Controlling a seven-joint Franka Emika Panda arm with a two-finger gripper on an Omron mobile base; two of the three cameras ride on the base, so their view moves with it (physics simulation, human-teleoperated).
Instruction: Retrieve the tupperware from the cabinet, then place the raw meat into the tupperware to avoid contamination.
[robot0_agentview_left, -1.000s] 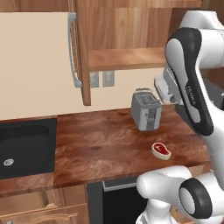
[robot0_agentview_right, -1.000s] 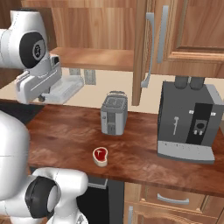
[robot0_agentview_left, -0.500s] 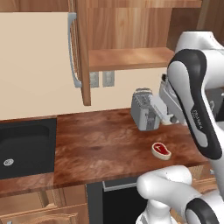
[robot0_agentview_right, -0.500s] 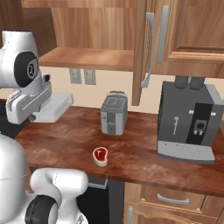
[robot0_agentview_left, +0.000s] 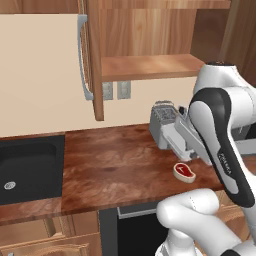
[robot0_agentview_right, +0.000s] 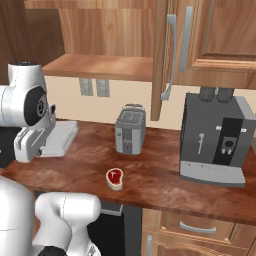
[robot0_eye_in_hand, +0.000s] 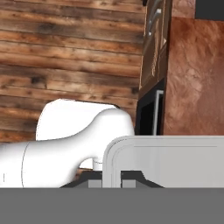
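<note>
Claw (robot0_eye_in_hand: 112, 179) closed on the tupperware's (robot0_agentview_right: 59, 139) rim, carrying it low over the table (robot0_agentview_left: 115, 165) left of the toaster (robot0_agentview_right: 130, 131); judged best to lower it level and set it flat beside the raw meat (robot0_agentview_right: 114, 178) before releasing.

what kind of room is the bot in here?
A home kitchen, rendered rather than real. Signs: a wooden counter carrying a toaster and a coffee machine, a black sink set into it, and a wall cabinet standing open above.
</note>
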